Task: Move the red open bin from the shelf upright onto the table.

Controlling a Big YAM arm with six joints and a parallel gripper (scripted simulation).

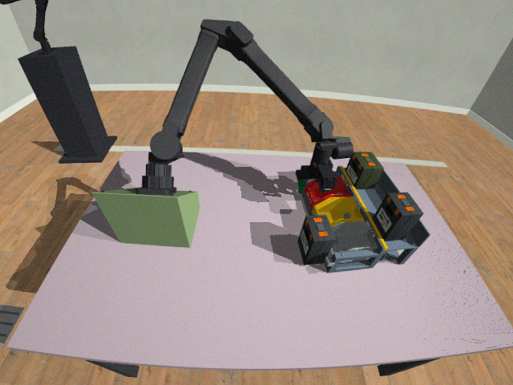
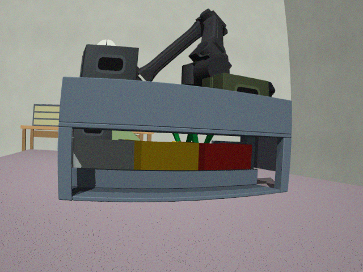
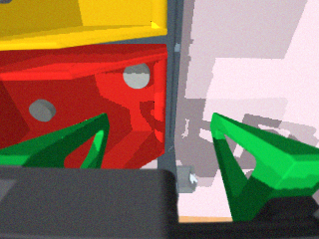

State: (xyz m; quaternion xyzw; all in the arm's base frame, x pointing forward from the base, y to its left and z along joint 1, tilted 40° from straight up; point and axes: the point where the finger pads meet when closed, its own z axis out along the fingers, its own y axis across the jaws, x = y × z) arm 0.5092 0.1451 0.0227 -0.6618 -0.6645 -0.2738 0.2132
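The red open bin (image 1: pixel 327 192) sits on the lower level of the grey shelf (image 1: pixel 360 219), at its far end, next to a yellow bin (image 1: pixel 337 208). It also shows in the exterior view (image 2: pixel 225 156) and in the wrist view (image 3: pixel 90 105), where two grey round parts (image 3: pixel 137 76) lie inside it. My gripper (image 3: pixel 159 119) is open and empty. Its green fingers straddle the bin's end wall and the shelf's edge post, one finger inside the bin and one outside over the table. The fingers show behind the bins in the low view (image 2: pixel 191 137).
A grey bin (image 2: pixel 104 153) stands beside the yellow bin on the shelf. Dark cases (image 1: pixel 397 215) and an olive case (image 1: pixel 365 168) sit on and around the shelf. A green wedge-shaped block (image 1: pixel 151 217) stands at the arm's base. A dark pillar (image 1: pixel 64 103) stands off the table.
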